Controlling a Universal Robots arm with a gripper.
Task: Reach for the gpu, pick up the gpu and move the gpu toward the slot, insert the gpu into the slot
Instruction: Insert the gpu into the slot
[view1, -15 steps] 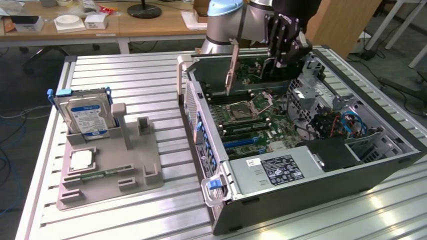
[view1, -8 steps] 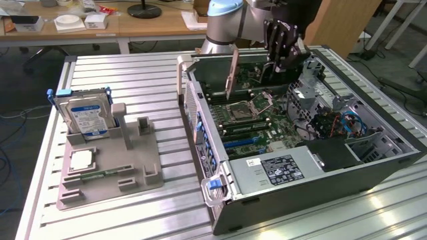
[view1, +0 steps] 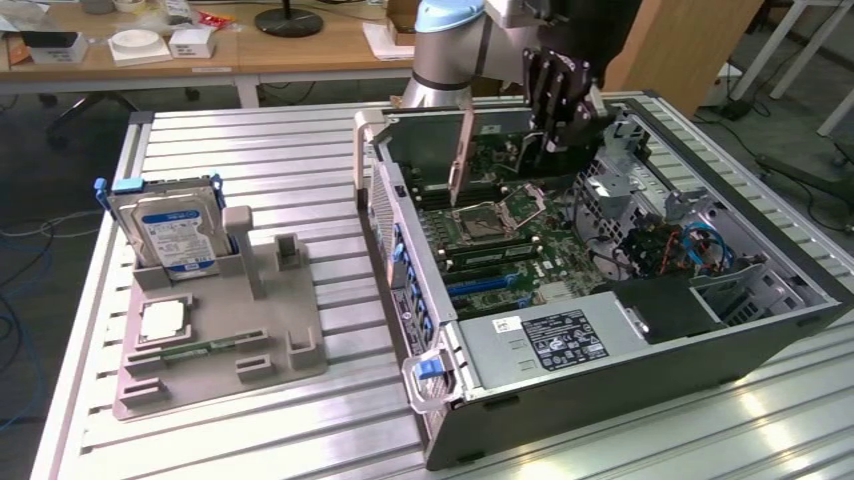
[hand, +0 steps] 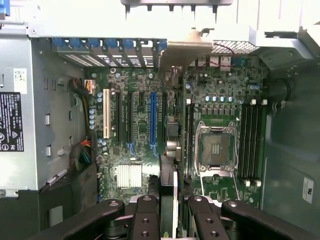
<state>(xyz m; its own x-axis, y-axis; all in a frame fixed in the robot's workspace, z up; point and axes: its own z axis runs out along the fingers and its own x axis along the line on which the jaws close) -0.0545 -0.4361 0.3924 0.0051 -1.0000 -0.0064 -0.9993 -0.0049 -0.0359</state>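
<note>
The gpu (view1: 434, 145) stands on edge inside the open computer case (view1: 787, 320), its green back face toward the exterior camera. In the wrist view it is a thin edge (hand: 173, 187) running from its silver bracket (hand: 186, 50) at the case's rear wall down to my fingers. My gripper (view1: 558, 135) (hand: 172, 222) is shut on the card's free end. The card sits over the motherboard between the blue expansion slot (hand: 153, 117) and the CPU socket (hand: 216, 147). How deep it sits in a slot is hidden.
A blue-labelled hard drive (view1: 167, 235) stands in a grey fixture (view1: 254, 365) at the exterior view's left, with a memory stick (view1: 200, 350) lying on it. The power supply (view1: 561, 340), drive cage and cables (view1: 681, 250) crowd the case interior.
</note>
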